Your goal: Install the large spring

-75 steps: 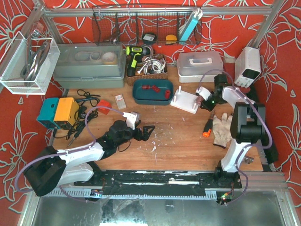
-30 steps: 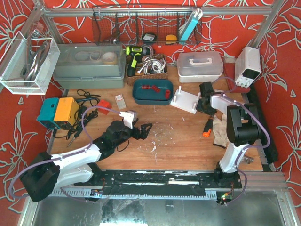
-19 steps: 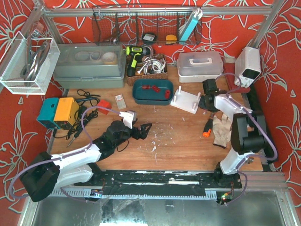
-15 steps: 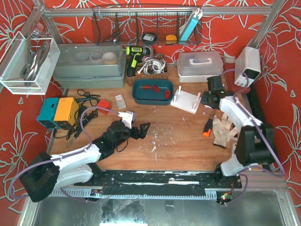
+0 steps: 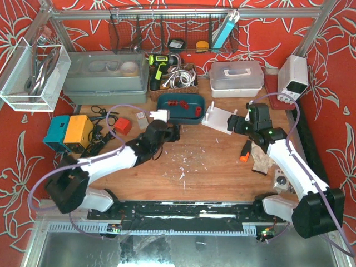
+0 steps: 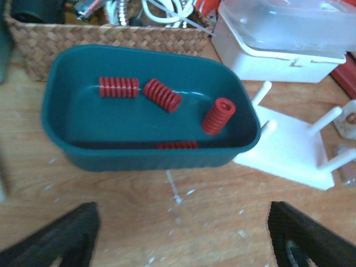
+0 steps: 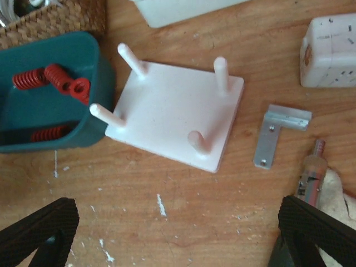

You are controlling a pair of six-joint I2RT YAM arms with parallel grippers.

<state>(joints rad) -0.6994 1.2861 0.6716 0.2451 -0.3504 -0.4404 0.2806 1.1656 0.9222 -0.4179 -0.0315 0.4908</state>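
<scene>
peg base on wooden table; red walls

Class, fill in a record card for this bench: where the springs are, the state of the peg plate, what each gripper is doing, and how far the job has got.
springs: four red springs in the teal tray; the large spring is at its right end
fixture: white peg plate beside the tray, four pegs, all bare
left arm: left gripper open, empty, facing the tray
right arm: right gripper open, empty, over the table near the peg plate
progress: large spring not yet picked up
</scene>
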